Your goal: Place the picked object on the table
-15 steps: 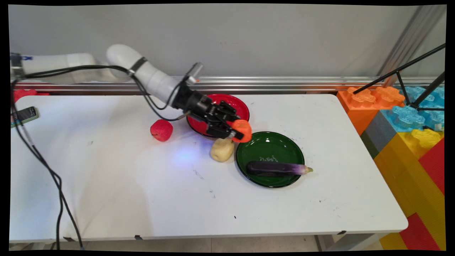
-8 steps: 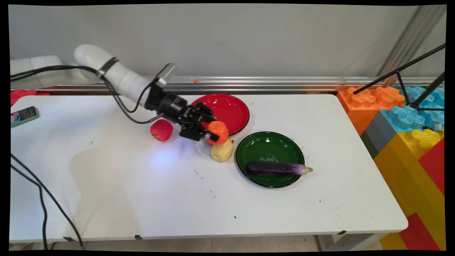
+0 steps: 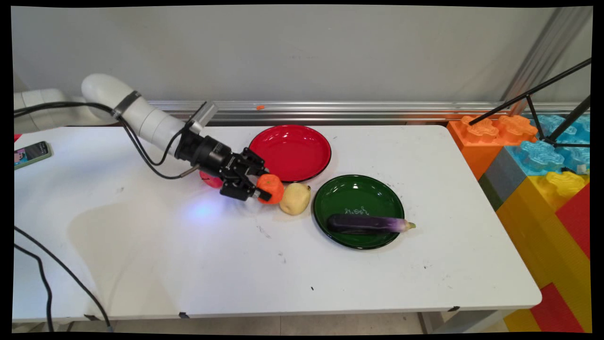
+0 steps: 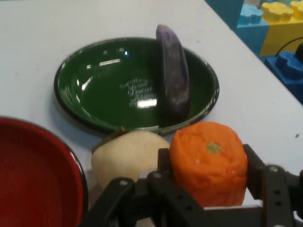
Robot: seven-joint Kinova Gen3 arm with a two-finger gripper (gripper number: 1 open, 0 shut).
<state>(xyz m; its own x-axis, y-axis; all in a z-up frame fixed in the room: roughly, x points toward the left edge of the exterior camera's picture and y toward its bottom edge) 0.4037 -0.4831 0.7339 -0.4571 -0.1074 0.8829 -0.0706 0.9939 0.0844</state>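
Gripping an orange fruit [image 3: 270, 188], your gripper [image 3: 262, 188] sits low over the white table [image 3: 188, 264], its two black fingers [image 4: 163, 165] closed partway so that they press the fruit's two sides. You can check the fruit in the hand view [image 4: 209, 162]: it is a stubby, rounded piece with a rough, pitted orange skin and a small greenish stem mark on the face turned toward the camera. Whether it touches the tabletop you cannot tell from either view.

Just beyond the fingertips, right beside the held fruit, lies a pale yellowish pear-like fruit [image 3: 294, 199], smooth and matt; in the hand view [image 4: 128, 156] it shows to the left of the orange one, close enough that you cannot see a gap between them. Further out along the gripper's line you have a green plate [image 3: 349, 193] with a glossy inside and a faint white scribble at its middle. A dark purple eggplant [image 3: 368, 223] lies across one side of the plate, its stem end reaching over the rim; see it also in the hand view [image 4: 171, 78].

Off to one side of the fingers stands a red plate [image 3: 292, 151], glossy, with a dark rim. Behind the gripper, mostly hidden by its wrist, a red fruit [image 3: 205, 177] peeks out.
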